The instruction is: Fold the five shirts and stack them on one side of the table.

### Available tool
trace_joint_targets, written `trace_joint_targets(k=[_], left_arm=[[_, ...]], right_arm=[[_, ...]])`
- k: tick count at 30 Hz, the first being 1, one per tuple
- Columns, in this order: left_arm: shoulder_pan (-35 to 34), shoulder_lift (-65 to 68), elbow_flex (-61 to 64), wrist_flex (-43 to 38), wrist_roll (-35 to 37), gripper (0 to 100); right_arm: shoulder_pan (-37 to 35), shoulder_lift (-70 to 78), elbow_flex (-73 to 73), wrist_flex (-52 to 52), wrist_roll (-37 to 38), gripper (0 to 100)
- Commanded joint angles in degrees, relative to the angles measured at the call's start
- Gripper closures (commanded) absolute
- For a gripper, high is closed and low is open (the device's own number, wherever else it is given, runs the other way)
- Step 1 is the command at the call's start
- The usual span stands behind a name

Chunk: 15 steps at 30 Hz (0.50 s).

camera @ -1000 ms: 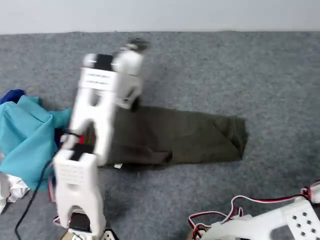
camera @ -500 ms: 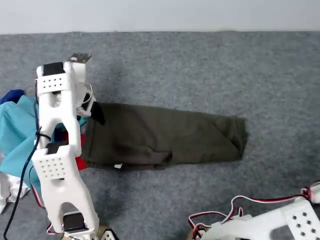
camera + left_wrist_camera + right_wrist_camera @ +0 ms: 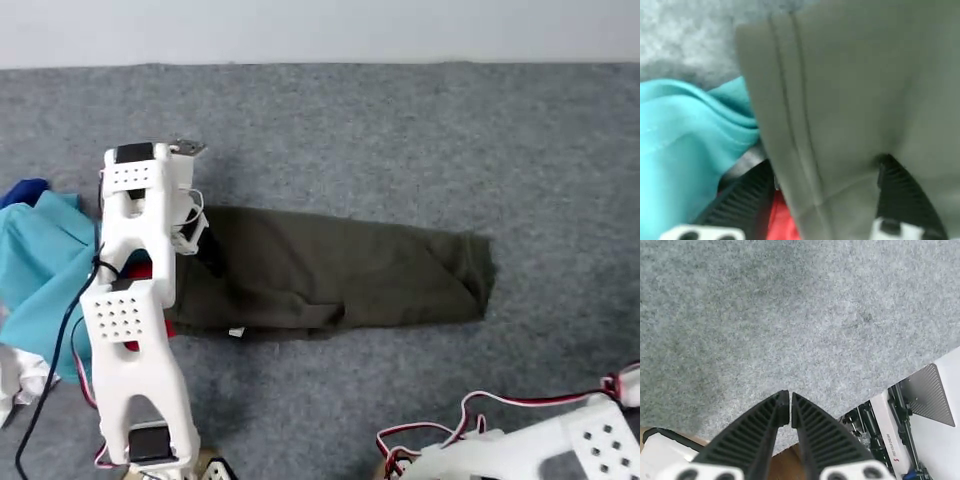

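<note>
An olive shirt [image 3: 340, 275] lies folded into a long band across the middle of the grey carpet. My left gripper [image 3: 195, 240] is at its left end, beside the pile of other shirts. In the left wrist view the left gripper [image 3: 826, 167] is open, its black fingers [image 3: 747, 192] straddling the hem of the olive shirt [image 3: 855, 90]. A teal shirt [image 3: 685, 150] and a bit of red shirt [image 3: 785, 220] lie just beside it. My right gripper [image 3: 790, 407] is shut and holds nothing, over bare carpet near the table's front edge.
At the left edge, the pile holds the teal shirt [image 3: 45, 275], a red one [image 3: 140, 270], a dark blue one [image 3: 25, 190] and a white one [image 3: 20, 380]. The right arm's base [image 3: 520, 450] with red and white cables lies at the front right.
The left arm swung left from above the olive shirt, then came back a little to the right and settled at the shirt's left end. The right arm has not moved.
</note>
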Motion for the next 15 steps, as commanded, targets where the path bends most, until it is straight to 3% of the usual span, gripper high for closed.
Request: trace_joint_targets(k=[1, 9, 15], left_arm=[[2.64, 1.23, 0.13, -0.62, 0.0, 77], [3.52, 1.58, -3.3, 0.44, -0.35, 99], [4.13, -0.88, -3.82, 1.58, -0.26, 99]], right_arm=[[-0.04, -0.48, -2.29, 0.4, 0.53, 98.9], [-0.04, -0.48, -2.29, 0.4, 0.53, 98.9], [-0.04, -0.4, -2.29, 0.4, 0.53, 98.9]])
